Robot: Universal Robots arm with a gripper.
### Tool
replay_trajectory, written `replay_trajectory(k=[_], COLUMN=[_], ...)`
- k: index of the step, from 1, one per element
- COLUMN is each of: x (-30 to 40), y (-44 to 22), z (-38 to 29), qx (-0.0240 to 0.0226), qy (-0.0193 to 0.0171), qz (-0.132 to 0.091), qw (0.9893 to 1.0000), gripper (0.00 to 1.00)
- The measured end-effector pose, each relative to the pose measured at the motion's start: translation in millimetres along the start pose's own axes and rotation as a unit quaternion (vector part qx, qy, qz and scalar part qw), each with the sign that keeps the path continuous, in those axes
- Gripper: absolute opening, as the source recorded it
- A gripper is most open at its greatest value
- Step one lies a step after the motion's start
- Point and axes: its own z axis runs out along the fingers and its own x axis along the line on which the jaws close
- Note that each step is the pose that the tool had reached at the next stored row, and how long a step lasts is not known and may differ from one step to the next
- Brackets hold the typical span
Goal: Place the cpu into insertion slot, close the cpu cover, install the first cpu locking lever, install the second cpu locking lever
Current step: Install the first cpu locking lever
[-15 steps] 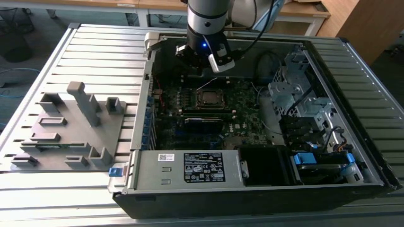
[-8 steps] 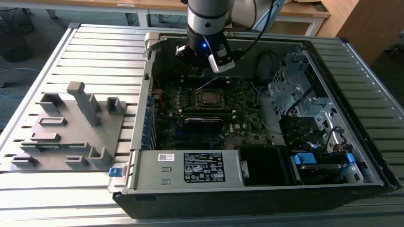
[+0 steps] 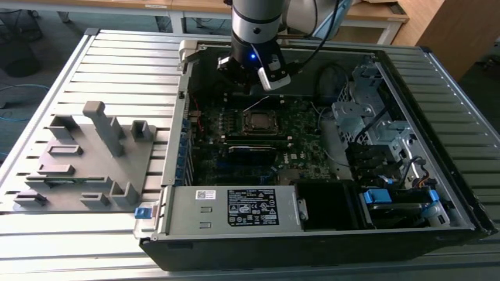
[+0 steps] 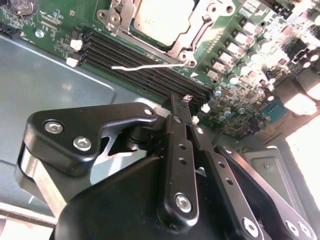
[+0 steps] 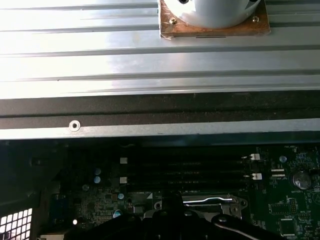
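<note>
We count 1 cpu (image 3: pixel 262 122), 1 insertion slot (image 3: pixel 243 122), 1 cpu cover (image 4: pixel 194 42) and 1 arm (image 3: pixel 256 23) ending in 1 pincer (image 3: pixel 240 88). All of this sits over 1 open computer case (image 3: pixel 312 249), which lies on a slatted metal bench (image 3: pixel 125 64). The cpu lies flat in the insertion slot near the middle of the green motherboard (image 3: pixel 305 146), its dull silver top facing up. In the second wrist view the cpu cover lies down around the chip as a metal frame. 1 thin silver locking lever (image 4: pixel 150 66) stands free of the socket, stretched out over the 4 long black memory slots (image 4: pixel 145 67) beside it. The pincer's 2 black fingers (image 4: pixel 177 150) look drawn together at their tips with nothing between them. They hang just above the board beside the memory slots, near the free lever, though we cannot tell whether they touch it. In the exterior view the arm comes down almost vertically from the top edge, with the wrist over the far side of the case, just beyond the socket. On the exterior view's left, close beside the case, 1 grey fixture (image 3: pixel 86 158) with upright posts rests on the bench.
</note>
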Motion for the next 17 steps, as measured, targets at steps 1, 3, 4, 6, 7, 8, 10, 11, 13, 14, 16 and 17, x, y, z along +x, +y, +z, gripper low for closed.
replay_trajectory(k=[1,3,4,6,7,8,10,11,13,14,16,17], x=[0.0,0.0,0.0,-0.4,-0.4,-0.4,-0.4,-0.6,-0.7,-0.7,-0.7,-0.7], y=[0.0,-0.1,-0.1,-0.3,-0.3,-0.3,-0.3,-0.4,-0.5,-0.5,-0.5,-0.5], z=[0.1,0.1,0.1,1.1,1.1,1.1,1.1,1.6,2.1,2.1,2.1,2.1], qx=[0.0015,0.0017,0.0017,0.0018,0.0018,0.0018,0.0018,0.0018,0.0018,0.0018,0.0018,0.0018], qy=[-0.0001,-0.0001,-0.0001,-0.0001,-0.0001,-0.0001,-0.0001,-0.0001,-0.0001,-0.0001,-0.0001,-0.0001], qz=[0.000,0.000,0.000,0.000,0.000,0.000,0.000,0.000,0.000,0.000,0.000,0.000], qw=[1.0000,1.0000,1.0000,1.0000,1.0000,1.0000,1.0000,1.0000,1.0000,1.0000,1.0000,1.0000], gripper=[0.10,0.10,0.10,0.10,0.10,0.10,0.10,0.10,0.10,0.10,0.10,0.10])
